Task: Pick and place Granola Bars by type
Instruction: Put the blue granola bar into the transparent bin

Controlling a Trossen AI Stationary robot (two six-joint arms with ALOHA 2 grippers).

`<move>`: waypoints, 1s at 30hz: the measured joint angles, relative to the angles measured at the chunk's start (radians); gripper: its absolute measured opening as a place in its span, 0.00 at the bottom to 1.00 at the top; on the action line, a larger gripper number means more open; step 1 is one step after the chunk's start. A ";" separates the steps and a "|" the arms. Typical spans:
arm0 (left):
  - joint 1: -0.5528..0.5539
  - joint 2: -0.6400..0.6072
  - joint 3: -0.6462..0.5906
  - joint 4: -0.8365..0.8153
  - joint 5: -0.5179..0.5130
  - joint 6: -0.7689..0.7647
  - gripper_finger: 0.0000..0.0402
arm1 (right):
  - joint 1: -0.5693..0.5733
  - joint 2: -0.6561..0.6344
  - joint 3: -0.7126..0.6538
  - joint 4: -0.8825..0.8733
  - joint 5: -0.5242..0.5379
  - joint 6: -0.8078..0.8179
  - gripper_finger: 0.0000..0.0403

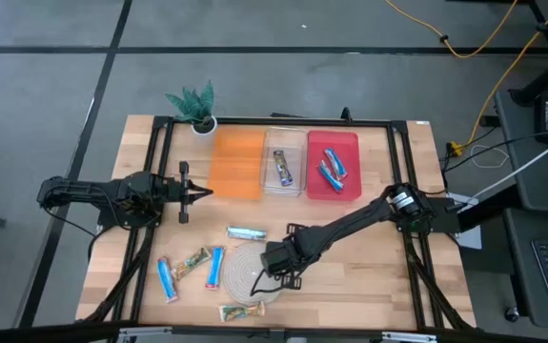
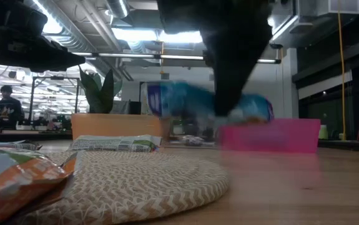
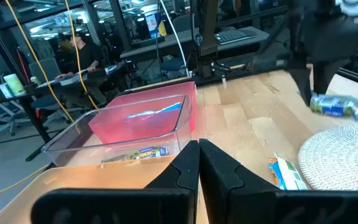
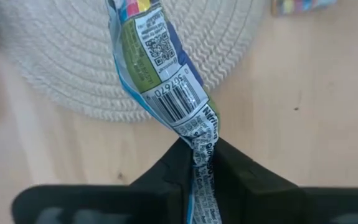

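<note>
My right gripper [image 1: 275, 259] hangs over the round woven mat [image 1: 245, 274] and is shut on a blue granola bar [image 4: 157, 59], which also shows in the low view [image 2: 207, 103] and in the left wrist view [image 3: 339, 106]. On the table lie a silvery bar [image 1: 246, 232], two blue bars [image 1: 166, 278] [image 1: 215, 268] and two green-and-tan bars [image 1: 193, 261] [image 1: 240, 311]. The clear bin [image 1: 297, 143] holds one bar [image 1: 281, 167], and the red bin [image 1: 350, 143] holds two blue ones [image 1: 331, 168]. My left gripper [image 1: 200, 193] waits shut beside the orange bin [image 1: 235, 164]. My right gripper pinches the blue bar around its middle between the two fingers [image 4: 174, 163], coming from above. One end of the bar reaches away from the fingers over the mat's edge. In the low view it is lifted clear of the table.
A small potted plant [image 1: 197, 107] stands at the far left corner, behind the orange bin. The three bins sit in a row along the far edge. Bare wood lies to the right of the mat [image 1: 369, 276]. People sit at desks beyond the table [image 3: 82, 53].
</note>
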 joint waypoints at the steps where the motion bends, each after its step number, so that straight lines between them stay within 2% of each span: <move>1: 0.000 0.000 0.000 0.000 0.000 0.000 0.01 | 0.003 -0.001 0.018 -0.014 0.012 -0.001 0.14; 9: 0.000 0.000 0.000 0.000 0.000 0.000 0.01 | 0.039 -0.001 0.153 -0.216 0.109 0.015 0.13; 19: 0.000 0.000 0.000 0.000 0.000 0.000 0.01 | 0.073 -0.001 0.288 -0.323 0.110 0.016 0.13; 30: 0.000 0.000 0.000 0.000 0.000 0.000 0.01 | 0.049 -0.001 0.461 -0.435 0.119 -0.018 0.13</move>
